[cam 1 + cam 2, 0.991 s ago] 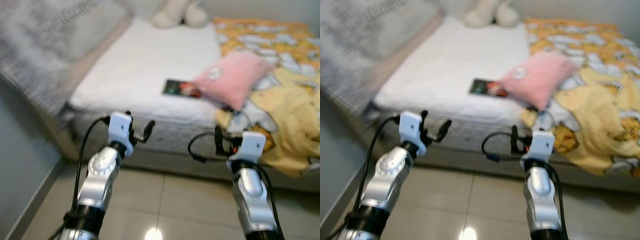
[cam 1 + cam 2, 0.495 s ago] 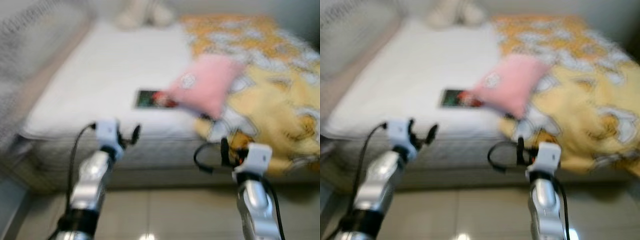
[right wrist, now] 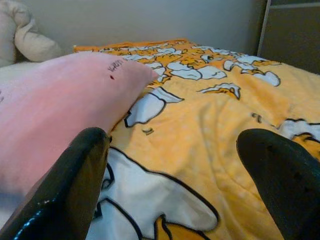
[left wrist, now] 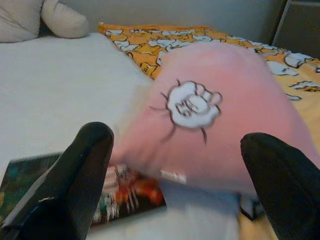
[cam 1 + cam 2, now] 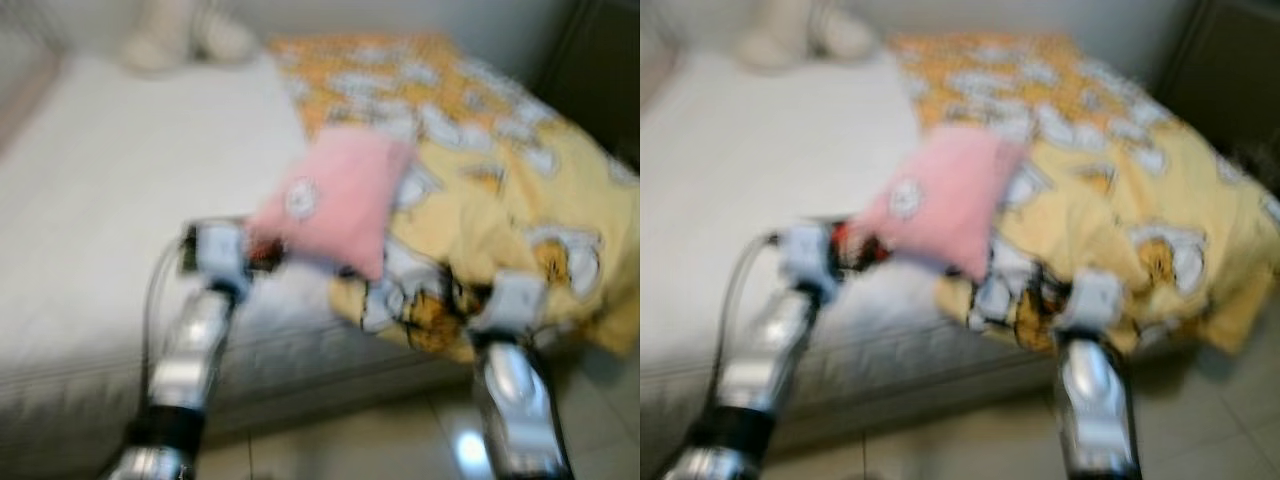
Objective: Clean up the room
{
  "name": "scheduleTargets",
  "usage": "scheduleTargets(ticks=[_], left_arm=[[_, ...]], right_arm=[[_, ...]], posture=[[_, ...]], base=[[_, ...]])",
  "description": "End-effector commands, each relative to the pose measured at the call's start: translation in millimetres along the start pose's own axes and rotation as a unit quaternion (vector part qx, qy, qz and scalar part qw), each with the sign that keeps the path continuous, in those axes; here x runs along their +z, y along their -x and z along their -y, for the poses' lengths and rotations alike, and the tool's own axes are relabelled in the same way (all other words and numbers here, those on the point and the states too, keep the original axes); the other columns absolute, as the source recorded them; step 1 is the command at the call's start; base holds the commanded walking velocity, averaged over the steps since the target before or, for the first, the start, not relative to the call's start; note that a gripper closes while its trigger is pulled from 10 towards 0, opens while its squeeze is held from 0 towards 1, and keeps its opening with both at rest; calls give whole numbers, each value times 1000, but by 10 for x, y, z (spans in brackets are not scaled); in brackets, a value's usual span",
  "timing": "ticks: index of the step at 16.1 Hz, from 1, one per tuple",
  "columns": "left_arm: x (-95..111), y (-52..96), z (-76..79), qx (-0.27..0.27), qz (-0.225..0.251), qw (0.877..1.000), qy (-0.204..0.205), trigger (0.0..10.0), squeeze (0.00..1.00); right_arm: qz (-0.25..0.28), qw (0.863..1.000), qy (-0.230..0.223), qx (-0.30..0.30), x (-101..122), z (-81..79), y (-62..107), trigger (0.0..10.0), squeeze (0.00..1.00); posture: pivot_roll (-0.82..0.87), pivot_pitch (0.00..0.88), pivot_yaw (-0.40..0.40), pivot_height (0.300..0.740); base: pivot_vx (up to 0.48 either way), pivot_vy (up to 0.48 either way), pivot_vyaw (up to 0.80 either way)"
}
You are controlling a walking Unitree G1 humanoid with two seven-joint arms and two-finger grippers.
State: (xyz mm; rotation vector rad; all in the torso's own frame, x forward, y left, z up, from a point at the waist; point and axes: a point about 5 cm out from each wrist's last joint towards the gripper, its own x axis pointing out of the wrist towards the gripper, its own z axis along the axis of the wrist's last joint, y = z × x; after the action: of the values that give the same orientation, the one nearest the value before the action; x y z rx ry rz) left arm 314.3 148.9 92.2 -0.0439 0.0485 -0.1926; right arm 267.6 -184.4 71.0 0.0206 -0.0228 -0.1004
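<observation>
You are standing at the side edge of a bed [image 5: 90, 180] with a bare white mattress, and both head views are blurred. A pink pillow [image 5: 335, 195] with a small white cartoon patch lies near the middle of that edge, one end on the white mattress and the other overlapping a yellow and orange blanket [image 5: 480, 180] printed with white and orange cartoon figures. The blanket covers the right half of the bed and spills over the near edge toward the tiled floor [image 5: 400, 440]. A dark, colourful book [image 4: 60, 195] lies flat on the mattress close to the near edge, with one end tucked under the pillow. At the far end of the bed a cream plush toy [image 5: 185, 35] rests against the wall. Your left gripper [image 4: 180, 170] is raised at the bed edge, facing the pillow, and its two black fingers are spread wide apart with nothing between them; in the left wrist view the pillow's patch sits between them and the book is just beside one finger. Your right gripper [image 3: 175, 175] is raised over the hanging fold of the blanket at the near edge, its fingers likewise spread wide and holding nothing; in the right wrist view the pillow is beside one finger and the blanket stretches ahead. A dark cabinet [image 5: 600, 70] stands beyond the right side of the bed.
</observation>
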Motion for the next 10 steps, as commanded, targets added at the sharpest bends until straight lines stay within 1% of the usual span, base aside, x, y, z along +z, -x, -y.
scheduleTargets(ticks=[1, 3, 6, 9, 10], left_arm=[[65, -63, 109, -13, 11, 1000, -2, 10000, 0], [126, -117, 98, -4, 21, 1000, -2, 10000, 0], [232, -206, 46, 25, 35, 999, 0, 10000, 0], [313, -301, 75, 22, 39, 999, -9, 10000, 0], [380, -381, 108, 16, 42, 999, -8, 10000, 0]], right_arm=[[0, 1000, 7, -14, 18, 113, -15, 10000, 0], [3, 1000, 7, -12, 35, 105, -57, 10000, 0], [7, 1000, 3, -12, 84, 88, -140, 10000, 0], [21, 1000, -6, -6, 185, 48, -221, 10000, 0], [27, 999, -24, -2, 275, 21, -316, 10000, 0]], posture=[[-70, 0, 12, 740], [-66, 0, 11, 740], [-67, 0, 14, 740], [-61, 0, 19, 740], [-56, 0, 22, 740]], base=[[461, 0, 0], [461, 0, 0], [458, 0, 0], [451, 0, 0], [450, 0, 0]])
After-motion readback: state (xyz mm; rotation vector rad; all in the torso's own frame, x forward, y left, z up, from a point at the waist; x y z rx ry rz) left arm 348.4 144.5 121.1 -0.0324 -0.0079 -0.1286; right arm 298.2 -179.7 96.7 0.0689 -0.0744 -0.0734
